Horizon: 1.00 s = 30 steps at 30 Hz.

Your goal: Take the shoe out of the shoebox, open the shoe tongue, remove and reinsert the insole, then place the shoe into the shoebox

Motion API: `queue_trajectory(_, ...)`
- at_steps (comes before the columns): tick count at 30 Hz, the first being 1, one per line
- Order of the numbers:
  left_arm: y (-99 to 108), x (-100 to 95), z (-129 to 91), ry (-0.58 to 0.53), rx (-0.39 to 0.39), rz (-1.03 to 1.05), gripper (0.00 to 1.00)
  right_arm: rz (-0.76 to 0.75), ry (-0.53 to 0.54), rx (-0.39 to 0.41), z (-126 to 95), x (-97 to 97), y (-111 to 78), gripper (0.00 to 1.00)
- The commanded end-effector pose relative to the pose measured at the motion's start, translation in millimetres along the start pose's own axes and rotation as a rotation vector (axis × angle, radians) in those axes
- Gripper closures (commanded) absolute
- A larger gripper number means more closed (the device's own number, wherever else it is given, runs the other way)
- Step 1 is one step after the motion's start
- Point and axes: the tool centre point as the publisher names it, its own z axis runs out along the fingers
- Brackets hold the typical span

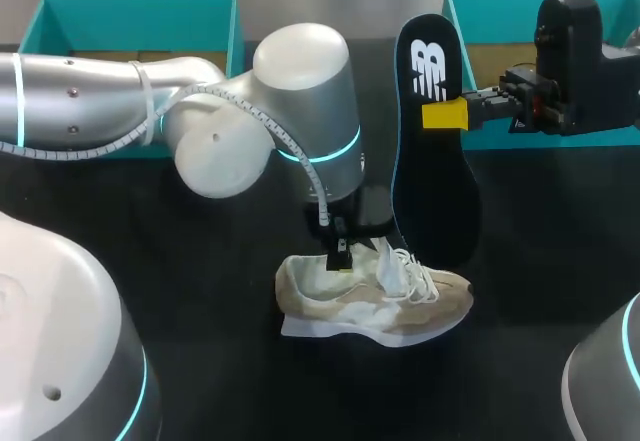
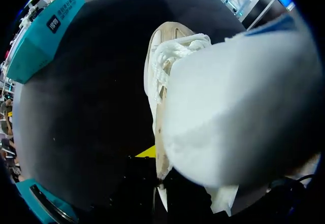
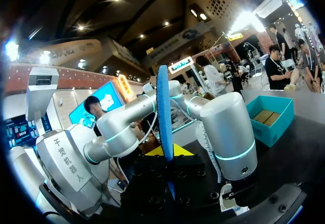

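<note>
A beige shoe (image 1: 380,306) with white laces lies on its sole on the black table, toe to the right. My left gripper (image 1: 343,259) comes straight down onto the far edge of its opening, beside the raised white tongue (image 1: 388,266). In the left wrist view the tongue (image 2: 238,107) looms large and the beige edge of the shoe (image 2: 158,132) runs in beside one yellow fingertip (image 2: 147,152); the fingers look shut on it. My right gripper (image 1: 445,114) is shut on a black insole (image 1: 430,161), held upright above the shoe. The right wrist view shows the insole (image 3: 163,107) edge-on between the fingers (image 3: 165,153).
Two teal shoeboxes stand at the back of the table, one at the left (image 1: 130,6) and one at the right (image 1: 480,1) behind my right gripper. My left arm (image 1: 300,111) spans the table's middle.
</note>
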Motion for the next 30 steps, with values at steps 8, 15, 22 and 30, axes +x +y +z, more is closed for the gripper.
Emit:
queue_trajectory(8, 12.1, -6.0, -31.2, 0.012, 0.107, 0.207, 1.00, 0.001, 0.000, 0.002, 1.7, -1.4, 0.4, 1.00)
queue_trajectory(15, 18.5, -11.6, -57.2, 0.000, 0.101, 0.437, 1.00, 0.001, 0.000, 0.002, 1.7, -1.4, 0.4, 1.00)
queue_trajectory(22, 19.1, -15.7, -75.7, 0.013, 0.093, 0.777, 1.00, 0.001, 0.000, 0.002, 1.7, -1.4, 0.4, 1.00)
queue_trajectory(30, 19.8, -15.4, -76.6, -0.014, 0.095, 0.851, 1.00, 0.001, 0.000, 0.002, 1.7, -1.4, 0.4, 1.00)
